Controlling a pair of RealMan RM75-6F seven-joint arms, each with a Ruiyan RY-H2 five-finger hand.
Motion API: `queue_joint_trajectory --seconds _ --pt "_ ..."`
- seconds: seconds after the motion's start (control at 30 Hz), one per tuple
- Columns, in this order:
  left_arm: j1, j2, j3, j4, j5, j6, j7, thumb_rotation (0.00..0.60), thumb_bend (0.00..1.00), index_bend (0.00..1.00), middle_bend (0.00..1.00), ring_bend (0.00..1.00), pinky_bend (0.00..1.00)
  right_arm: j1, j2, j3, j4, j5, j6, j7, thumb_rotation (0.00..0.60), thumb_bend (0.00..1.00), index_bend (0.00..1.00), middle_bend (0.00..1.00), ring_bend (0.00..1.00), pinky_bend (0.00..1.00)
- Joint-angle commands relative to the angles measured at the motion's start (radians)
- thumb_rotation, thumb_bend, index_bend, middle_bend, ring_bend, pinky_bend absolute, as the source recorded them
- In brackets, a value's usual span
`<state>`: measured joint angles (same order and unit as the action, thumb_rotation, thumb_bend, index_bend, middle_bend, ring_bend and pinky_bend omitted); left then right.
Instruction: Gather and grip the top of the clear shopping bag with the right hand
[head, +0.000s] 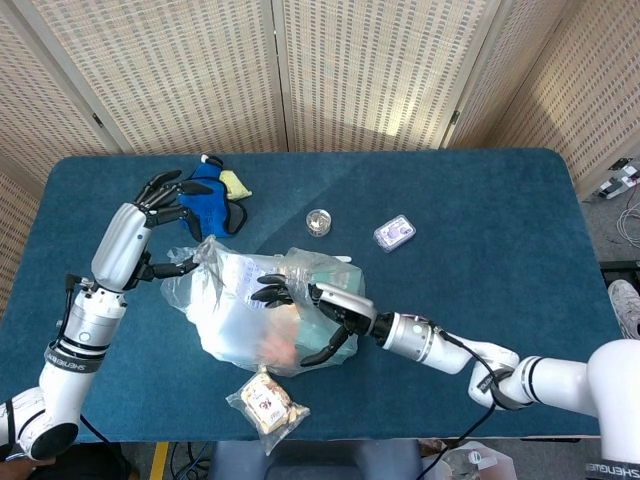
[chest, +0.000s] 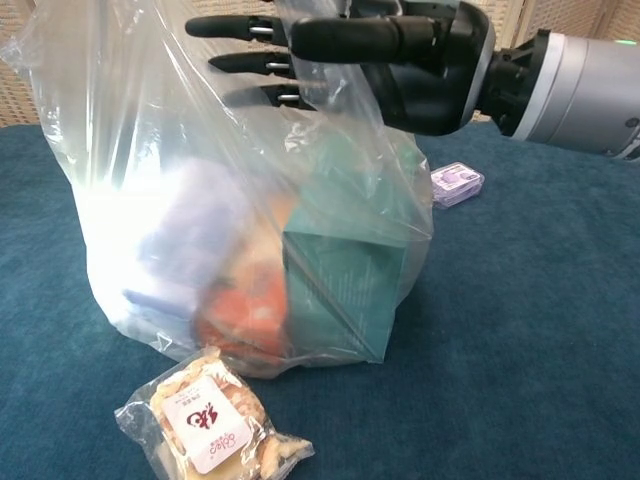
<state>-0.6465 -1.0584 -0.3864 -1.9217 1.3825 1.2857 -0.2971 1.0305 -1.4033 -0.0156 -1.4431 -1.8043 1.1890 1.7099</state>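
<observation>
right hand fingers spread behind bag film, contents blurred

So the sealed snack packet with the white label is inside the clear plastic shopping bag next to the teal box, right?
Not quite. The sealed snack packet with the white label lies outside the clear plastic shopping bag, on the blue table in front of it. The teal box is inside the bag. The chest view shows this.

Right hand outstretched with fingers spread, left hand raised, fingers splayed
</observation>
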Motion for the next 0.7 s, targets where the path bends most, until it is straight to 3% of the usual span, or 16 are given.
queue_joint_trajectory --seconds 0.03,0.2,0.7 --pt "-0.001 0.003 0.000 -0.005 0.000 -0.003 0.002 0.600 0.31 0.62 0.26 0.25 0.09 0.007 -0.007 0.005 -0.009 0.001 0.002 -0.021 0.600 0.00 0.01 0.09 0.05 0.09" --pt "-0.001 0.006 -0.006 -0.020 0.000 0.001 0.005 0.600 0.31 0.62 0.26 0.25 0.09 0.012 -0.015 0.008 -0.021 0.004 0.006 -0.064 0.600 0.00 0.00 0.06 0.01 0.04" --pt "-0.036 0.036 -0.031 -0.114 0.009 -0.030 0.054 0.600 0.31 0.62 0.26 0.25 0.09 0.012 -0.025 0.018 -0.034 0.031 0.010 -0.130 0.600 0.00 0.00 0.06 0.01 0.04"
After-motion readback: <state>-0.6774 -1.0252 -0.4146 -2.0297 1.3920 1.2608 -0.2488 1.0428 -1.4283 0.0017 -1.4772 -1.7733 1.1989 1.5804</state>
